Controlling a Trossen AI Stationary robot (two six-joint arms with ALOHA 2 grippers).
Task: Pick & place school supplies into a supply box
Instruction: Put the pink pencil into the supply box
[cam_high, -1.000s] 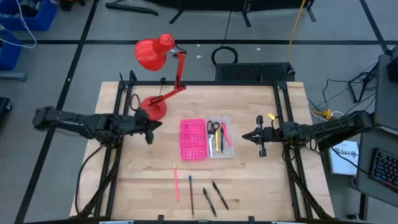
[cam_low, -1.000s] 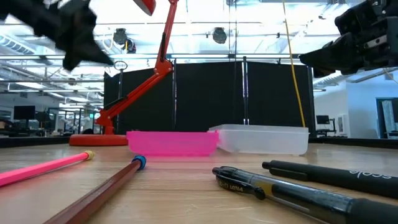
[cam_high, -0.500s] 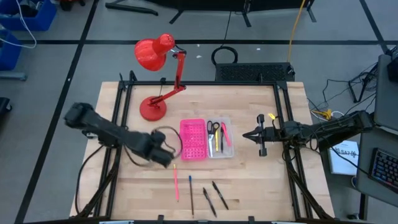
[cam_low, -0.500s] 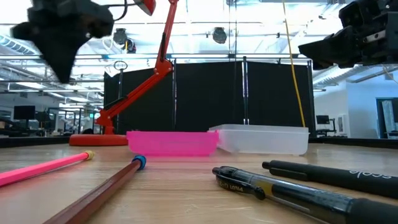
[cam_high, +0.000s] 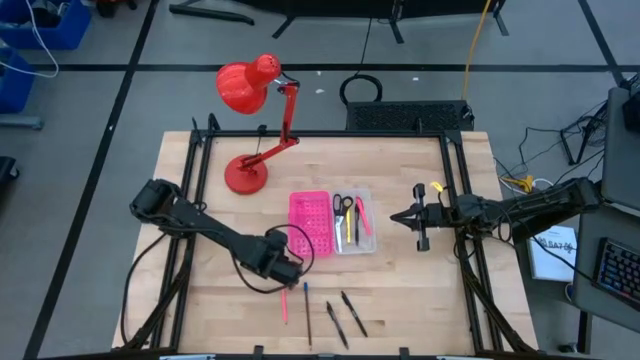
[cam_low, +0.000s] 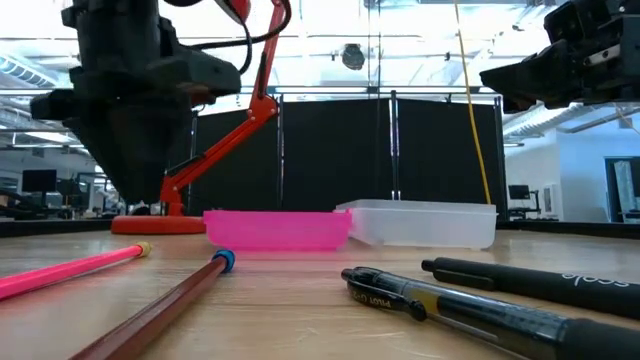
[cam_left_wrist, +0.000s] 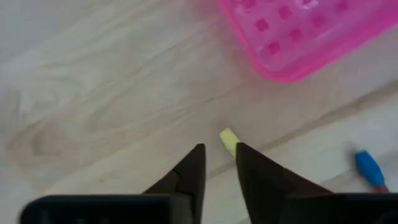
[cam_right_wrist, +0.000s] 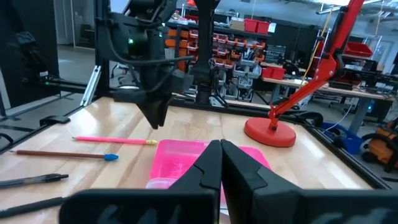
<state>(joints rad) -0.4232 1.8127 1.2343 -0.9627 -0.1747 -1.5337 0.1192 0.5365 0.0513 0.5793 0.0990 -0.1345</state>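
The supply box lies open mid-table, its pink gridded half (cam_high: 310, 224) beside the clear half (cam_high: 355, 220), which holds scissors and thin pens. Nearer the front edge lie a pink pencil (cam_high: 283, 296), a brown pencil with a blue end (cam_high: 307, 312) and two black pens (cam_high: 345, 317). My left gripper (cam_high: 286, 272) hangs just above the pink pencil's yellow end (cam_left_wrist: 228, 140), pointing down, open by a narrow gap (cam_left_wrist: 219, 155), clear of the pencil in the right wrist view (cam_right_wrist: 155, 118). My right gripper (cam_high: 392, 217) waits shut to the right of the box.
A red desk lamp (cam_high: 250, 90) stands with its base (cam_high: 245, 176) at the far left of the table. Black frame rails (cam_high: 190, 210) run along the left and right sides. Bare wood lies between the box and the loose pens.
My left arm has swung from beside the lamp base toward the near edge and the right, past the pink half of the box, and come down over the far end of the pink pencil, its fingers tipped downward. Nothing on the table has moved.
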